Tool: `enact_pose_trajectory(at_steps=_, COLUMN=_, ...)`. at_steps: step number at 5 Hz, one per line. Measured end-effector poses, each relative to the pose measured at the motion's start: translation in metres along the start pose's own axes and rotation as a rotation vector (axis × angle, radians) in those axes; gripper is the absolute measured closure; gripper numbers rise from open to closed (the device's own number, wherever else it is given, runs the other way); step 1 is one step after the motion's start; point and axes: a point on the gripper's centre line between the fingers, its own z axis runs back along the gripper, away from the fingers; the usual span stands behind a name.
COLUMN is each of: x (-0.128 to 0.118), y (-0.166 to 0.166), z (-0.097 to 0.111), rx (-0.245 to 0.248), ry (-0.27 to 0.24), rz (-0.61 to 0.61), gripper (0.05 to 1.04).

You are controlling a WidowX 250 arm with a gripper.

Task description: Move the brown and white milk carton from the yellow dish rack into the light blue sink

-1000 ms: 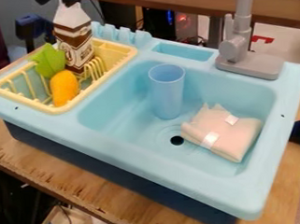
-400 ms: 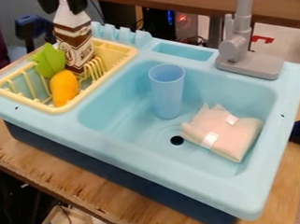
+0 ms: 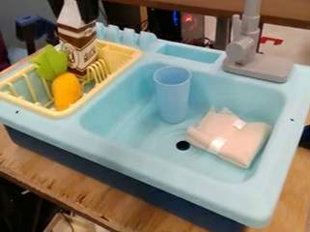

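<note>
Gripper (image 3: 74,11) at 11 o'clock; jaws parted about the peak of brown-and-white carton (image 3: 79,41), contact unclear. Carton upright in yellow rack (image 3: 130,56), 10 o'clock. Orange mango-like item (image 3: 67,91) at its 7 o'clock. Blue cup (image 3: 172,100) upright in sink (image 3: 130,160).

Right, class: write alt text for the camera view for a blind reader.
Black gripper at the top of a brown carton in a yellow rack, with an orange toy and a green toy. A blue cup and a pinkish bundle are in the light-blue sink.
</note>
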Motion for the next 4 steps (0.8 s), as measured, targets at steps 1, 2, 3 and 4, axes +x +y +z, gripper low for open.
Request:
enact_pose_trajectory(at_steps=1, x=0.002, y=-0.001, z=-0.001, rx=0.005, ry=-0.046, rz=0.021, gripper=0.253)
enact_pose_trajectory(at_steps=2, x=-0.007, y=-0.012, z=0.015, rx=0.006, ry=-0.124, rz=0.044, gripper=0.253)
enact_pose_trajectory(at_steps=3, x=-0.019, y=-0.029, z=0.06, rx=0.022, ry=-0.257, rz=0.041, gripper=0.268)
enact_pose_trajectory(at_steps=4, x=-0.034, y=-0.053, z=0.079, rx=-0.016, ry=-0.393, rz=-0.006, gripper=0.268)
